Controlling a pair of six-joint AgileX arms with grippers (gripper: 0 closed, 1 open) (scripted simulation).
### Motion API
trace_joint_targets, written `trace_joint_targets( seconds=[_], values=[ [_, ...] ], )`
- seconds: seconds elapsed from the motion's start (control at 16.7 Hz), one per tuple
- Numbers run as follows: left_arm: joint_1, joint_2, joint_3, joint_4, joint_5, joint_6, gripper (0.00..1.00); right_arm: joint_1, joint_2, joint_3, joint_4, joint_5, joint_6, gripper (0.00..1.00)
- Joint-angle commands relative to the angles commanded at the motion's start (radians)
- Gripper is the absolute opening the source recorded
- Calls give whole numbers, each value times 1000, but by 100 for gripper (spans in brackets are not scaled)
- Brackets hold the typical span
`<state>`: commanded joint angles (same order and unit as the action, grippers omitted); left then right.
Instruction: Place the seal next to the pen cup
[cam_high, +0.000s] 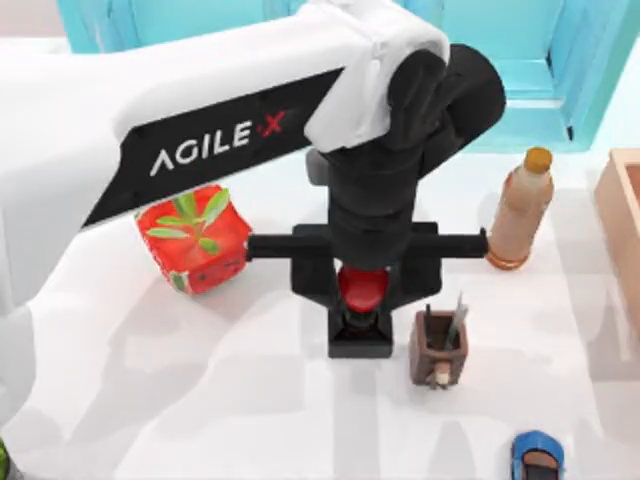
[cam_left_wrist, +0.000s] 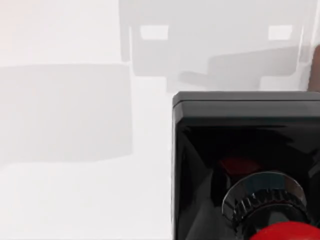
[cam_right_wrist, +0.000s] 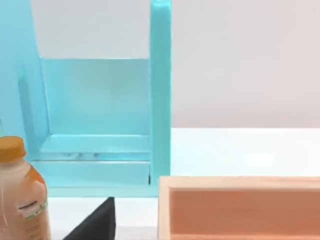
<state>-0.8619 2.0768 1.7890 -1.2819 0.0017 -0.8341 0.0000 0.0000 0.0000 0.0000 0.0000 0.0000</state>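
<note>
The white bench (cam_high: 200, 400) carries everything, and my left AgileX arm reaches across it from the left, its jaws (cam_high: 362, 292) pointing down near the middle. The fingers stand on either side of the red knob of the seal (cam_high: 362, 312), clamped on it, with the black square base showing just below them and low over the bench surface; whether the base touches the bench I cannot tell. In the left wrist view the seal (cam_left_wrist: 240, 150) appears close up as a glossy black block with a ribbed collar and the red knob at the edge of the picture.

A turquoise shelf unit (cam_right_wrist: 95, 115) stands at the back of the bench, well behind the jaws. A pale wooden tray (cam_high: 622, 220) lies far to the right of them. The red watermelon-patterned plant pot (cam_high: 195, 238) sits to the left of the jaws, near the arm. A brown bottle (cam_high: 521, 208) with an orange cap stands upright to their right and a little behind. The pen cup (cam_high: 438, 347) stands just to the right of the jaws and of the seal, close beside but apart. A small blue toy car (cam_high: 537, 456) lies in front and to the right.
</note>
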Motion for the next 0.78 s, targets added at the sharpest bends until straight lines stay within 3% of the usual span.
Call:
trace_joint_targets(
  seconds=[0.72, 0.78],
  values=[
    [0, 0, 0, 0, 0, 0, 98, 0, 0, 0, 0, 0, 0, 100],
    [0, 0, 0, 0, 0, 0, 100, 0, 0, 0, 0, 0, 0, 100]
  ],
)
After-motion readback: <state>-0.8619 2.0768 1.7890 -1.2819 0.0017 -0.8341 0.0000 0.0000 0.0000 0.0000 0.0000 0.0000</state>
